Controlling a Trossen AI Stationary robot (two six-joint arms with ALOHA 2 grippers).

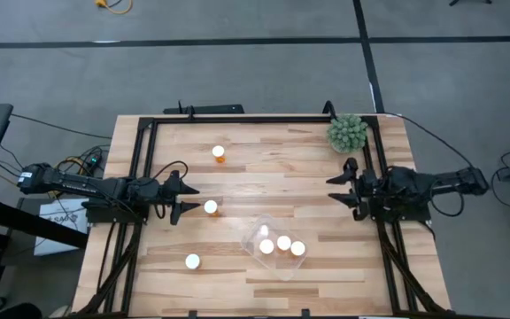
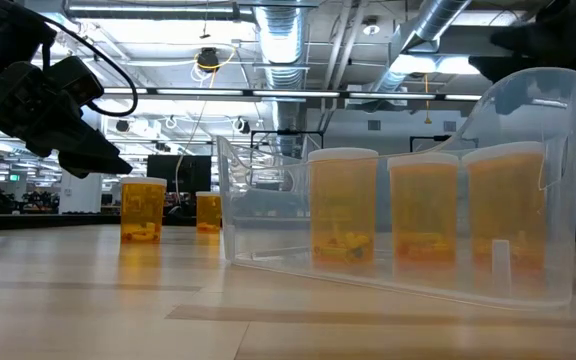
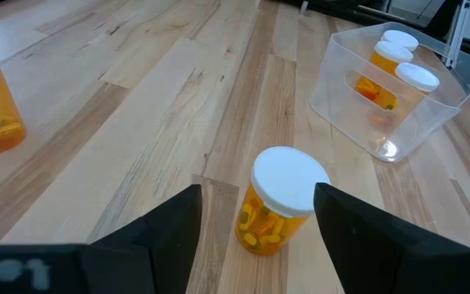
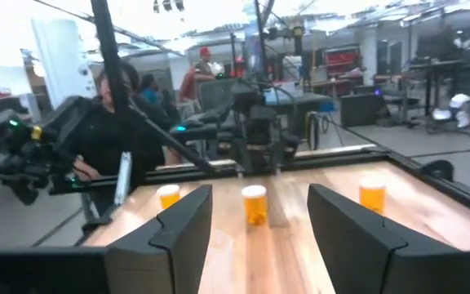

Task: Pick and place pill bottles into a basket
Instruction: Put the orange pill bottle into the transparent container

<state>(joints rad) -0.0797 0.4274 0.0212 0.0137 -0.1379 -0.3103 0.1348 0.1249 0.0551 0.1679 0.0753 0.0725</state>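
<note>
Three orange pill bottles with white caps stand upright in the clear basket (image 1: 257, 232), which sits near the table's front middle; it also shows in the low view (image 2: 528, 110). Three more bottles stand on the table: one (image 1: 211, 206) just ahead of my left gripper (image 1: 193, 200), one farther back (image 1: 219, 152), and one near the front (image 1: 192, 260). My left gripper is open. In the left wrist view its fingers (image 3: 166, 224) stand on either side of the near bottle (image 3: 277, 208) without touching it. My right gripper (image 1: 333, 189) is open and empty at the table's right.
A green spiky plant ball (image 1: 347, 133) sits at the far right corner. A black metal frame (image 1: 237, 119) runs around the table. There is bare wood between the left gripper's bottle and the basket. People show in the room beyond the table in the right wrist view (image 4: 194, 77).
</note>
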